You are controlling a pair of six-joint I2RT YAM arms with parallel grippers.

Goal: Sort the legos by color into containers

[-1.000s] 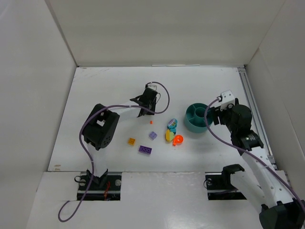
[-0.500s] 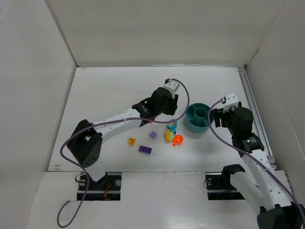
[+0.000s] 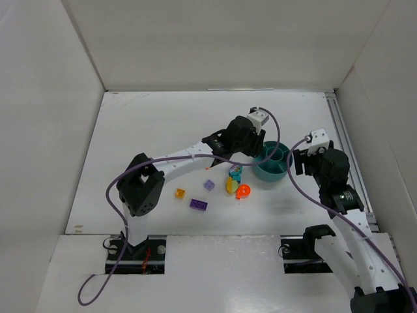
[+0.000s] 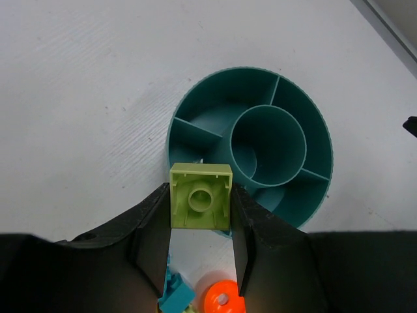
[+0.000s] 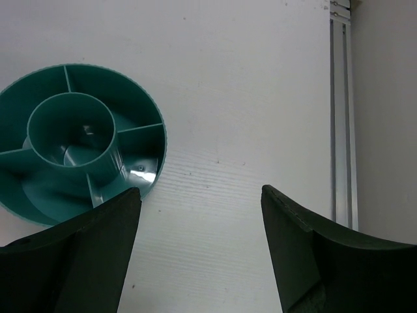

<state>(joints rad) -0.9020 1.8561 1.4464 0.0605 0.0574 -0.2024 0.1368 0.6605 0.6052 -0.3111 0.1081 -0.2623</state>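
Over the teal bowl [image 4: 195, 114], left end effector [image 4: 200, 203] clamps a light-green brick [image 4: 200, 194]; right end effector [image 5: 199, 218] gapes empty.

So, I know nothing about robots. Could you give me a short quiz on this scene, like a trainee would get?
1. True or false: the left gripper is holding a purple brick.
2. How many bricks can be seen inside the teal bowl? A) none B) two C) five
3. Which gripper is open and empty?
Key: 1. False, it holds a light green brick. 2. A. 3. The right gripper.
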